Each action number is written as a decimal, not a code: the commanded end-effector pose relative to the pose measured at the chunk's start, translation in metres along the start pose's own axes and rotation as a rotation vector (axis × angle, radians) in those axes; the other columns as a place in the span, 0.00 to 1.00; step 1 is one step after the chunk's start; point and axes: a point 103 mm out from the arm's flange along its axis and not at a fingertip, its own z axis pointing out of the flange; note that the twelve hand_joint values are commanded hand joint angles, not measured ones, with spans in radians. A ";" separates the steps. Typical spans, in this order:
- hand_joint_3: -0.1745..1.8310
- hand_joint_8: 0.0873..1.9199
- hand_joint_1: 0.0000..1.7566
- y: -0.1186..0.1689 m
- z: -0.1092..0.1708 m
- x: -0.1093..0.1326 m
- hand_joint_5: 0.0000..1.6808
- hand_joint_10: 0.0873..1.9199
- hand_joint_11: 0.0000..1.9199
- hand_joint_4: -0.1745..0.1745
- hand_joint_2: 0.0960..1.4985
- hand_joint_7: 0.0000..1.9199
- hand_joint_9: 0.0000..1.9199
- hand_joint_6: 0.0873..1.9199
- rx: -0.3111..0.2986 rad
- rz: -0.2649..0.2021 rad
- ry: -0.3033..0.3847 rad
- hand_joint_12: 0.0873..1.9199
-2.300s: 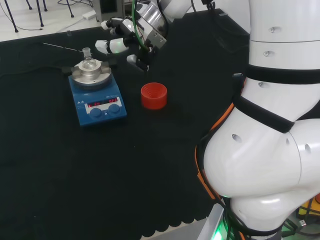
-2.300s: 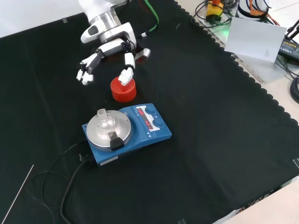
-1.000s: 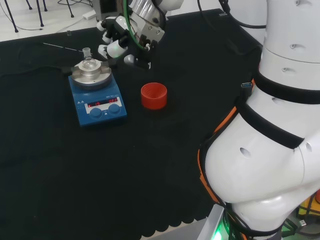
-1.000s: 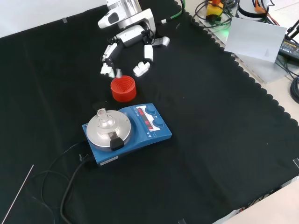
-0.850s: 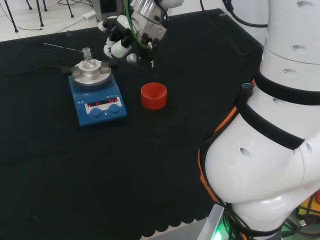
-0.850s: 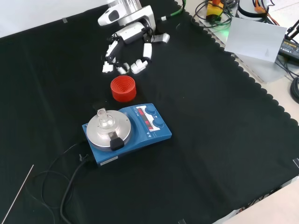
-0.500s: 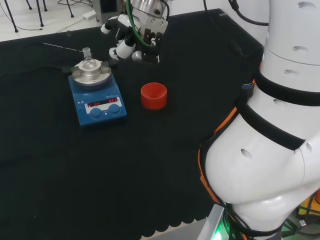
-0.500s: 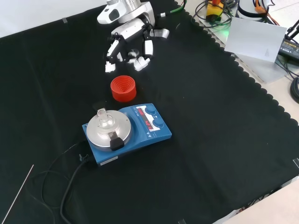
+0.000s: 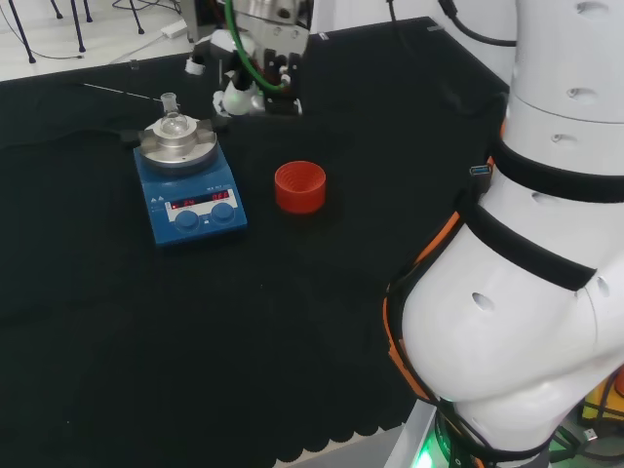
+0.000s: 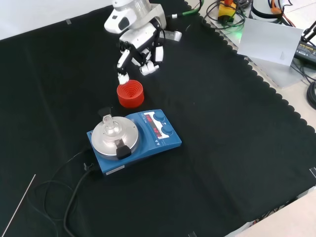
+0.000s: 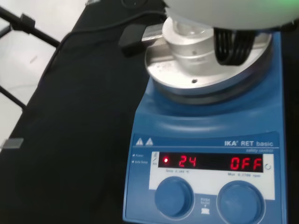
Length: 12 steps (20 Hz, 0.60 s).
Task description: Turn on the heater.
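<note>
Not yet touching the heater (image 10: 134, 139); sitting roughly mid-cloth (image 10: 237, 148), slightly toward the left edge in head view, knobs (image 11: 174, 197) facing the near edge there. Wrist view showing a lit red display (image 11: 212, 163) above two blue knobs, w/ the panel close and square-on. Judging task as barely begun: approach under way, knob contact and turn both left to do.

Hovering w/ the hand (image 10: 139, 49) above the cloth beyond the red ribbed ring (image 10: 130, 94) in front view, toward the far edge; in head view hanging just behind the heater's plate (image 9: 177, 142). Fingers (image 10: 122, 75) curling downward, holding nothing — clenched loosely on air, one fingertip dipping near the ring's rim but apart from it as far as can be told.

Standing around: small clear glass flask (image 10: 109, 126) on the silver plate, black clamp piece (image 10: 121, 148) at the plate's edge, power cable (image 10: 74, 192) trailing off toward the near-left corner in front view, thin rod (image 10: 17, 205) lying near that left edge. Red ring lying between hand and control panel in front view, so likely needing a path over or round it. Flask neck also close to any reach across the plate; risking a knock if coming in low.
</note>
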 end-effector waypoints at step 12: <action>0.74 0.88 0.89 -0.011 0.010 0.022 0.22 0.86 1.00 0.32 0.27 1.00 1.00 0.11 0.439 0.014 -0.235 0.83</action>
